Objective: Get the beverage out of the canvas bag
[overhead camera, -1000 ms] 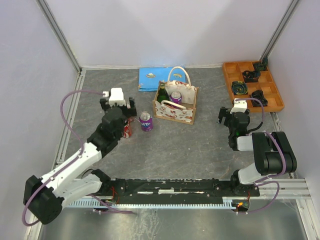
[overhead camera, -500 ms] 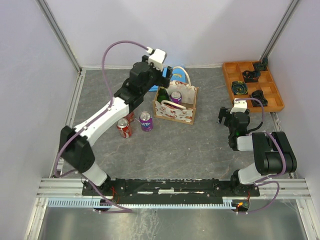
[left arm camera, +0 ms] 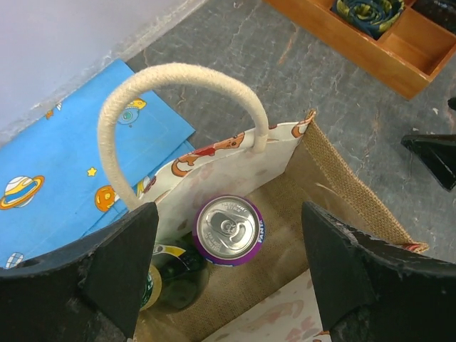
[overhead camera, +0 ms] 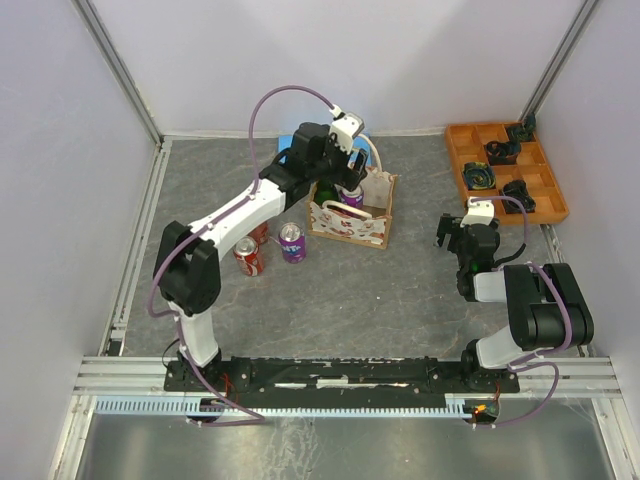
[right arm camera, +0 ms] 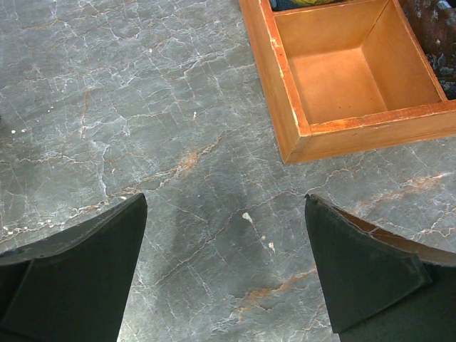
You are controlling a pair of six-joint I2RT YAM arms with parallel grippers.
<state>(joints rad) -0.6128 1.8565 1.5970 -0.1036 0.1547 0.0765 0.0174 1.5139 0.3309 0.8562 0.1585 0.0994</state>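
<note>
Hovering over the canvas bag [left arm camera: 335, 171], your left gripper [left arm camera: 228, 210] has its jaws spread above the purple can [left arm camera: 229, 229] at mid-frame, gripping nothing

No legible txt or labels except "FANTA" on the purple can in the bag.

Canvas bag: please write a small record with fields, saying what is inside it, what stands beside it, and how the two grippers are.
bag: canvas bag, upright, top open
inside: purple can, upright; green bottle next to it
outside, on the table: second purple can; two red cans
left gripper: open, above the bag, holding nothing
right gripper: open, above the table, near the orange tray
step: purple can not yet gripped
</note>
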